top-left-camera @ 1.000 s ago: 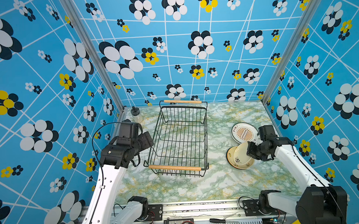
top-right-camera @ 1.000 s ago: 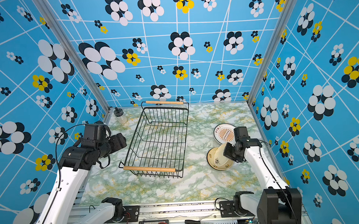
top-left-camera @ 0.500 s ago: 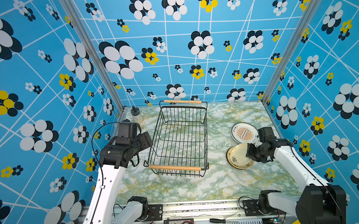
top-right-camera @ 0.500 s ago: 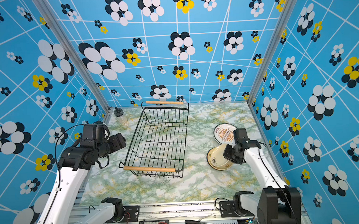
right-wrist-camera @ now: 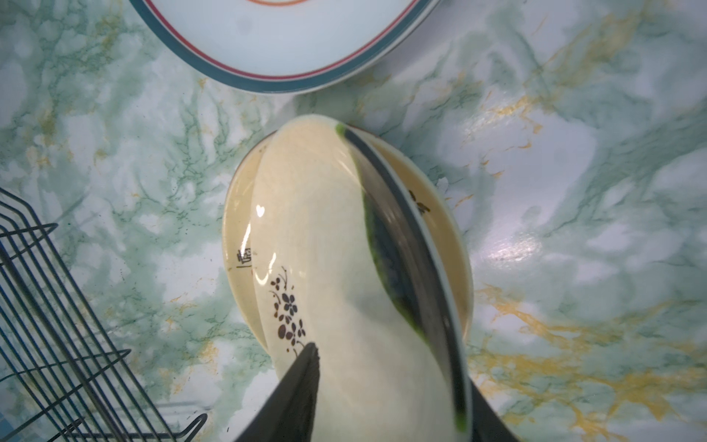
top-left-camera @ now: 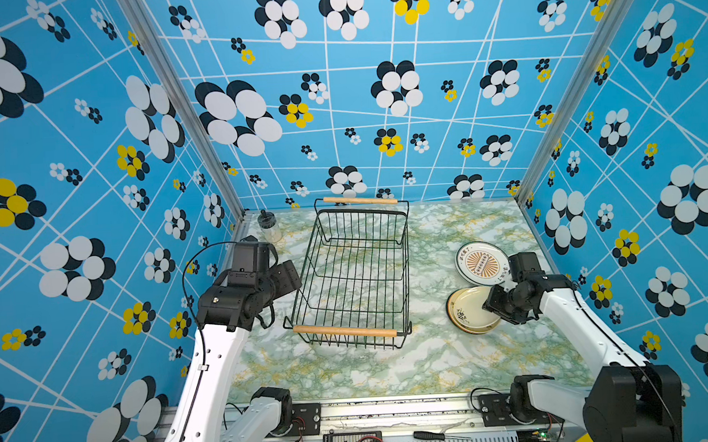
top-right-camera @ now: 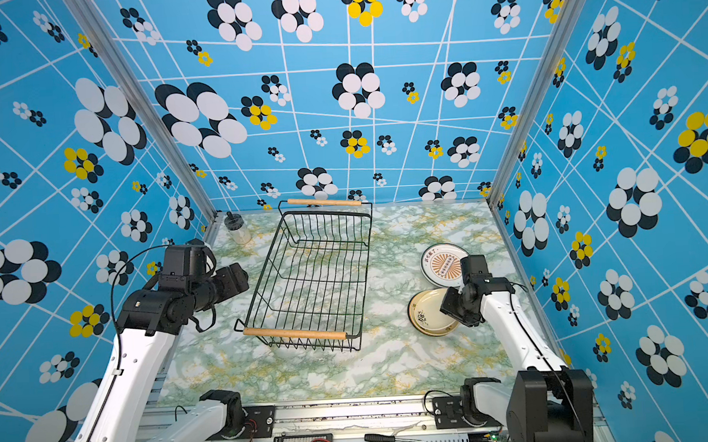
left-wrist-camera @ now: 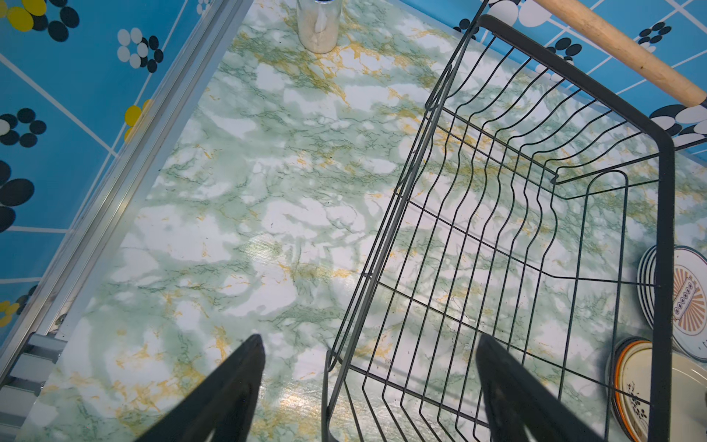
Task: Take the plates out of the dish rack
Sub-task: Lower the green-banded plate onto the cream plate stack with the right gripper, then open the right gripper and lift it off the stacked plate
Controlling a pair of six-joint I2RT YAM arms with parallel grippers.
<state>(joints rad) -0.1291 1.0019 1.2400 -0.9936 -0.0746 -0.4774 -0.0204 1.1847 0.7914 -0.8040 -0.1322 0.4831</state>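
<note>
Lowered since a second ago, the cream plate (right-wrist-camera: 325, 237) now tips onto the cream stack (top-left-camera: 467, 318) beneath the right gripper (top-left-camera: 489, 304). Its jaws are parting around the plate, though whether they still pinch it cannot be told. Just beyond its fingertips lie the white printed plates (top-left-camera: 480, 262); the dish rack (top-left-camera: 345, 331) off to its side stands empty, with the left gripper (left-wrist-camera: 369, 340) spread wide and idle at a corner, so unloading looks all but finished.
</note>
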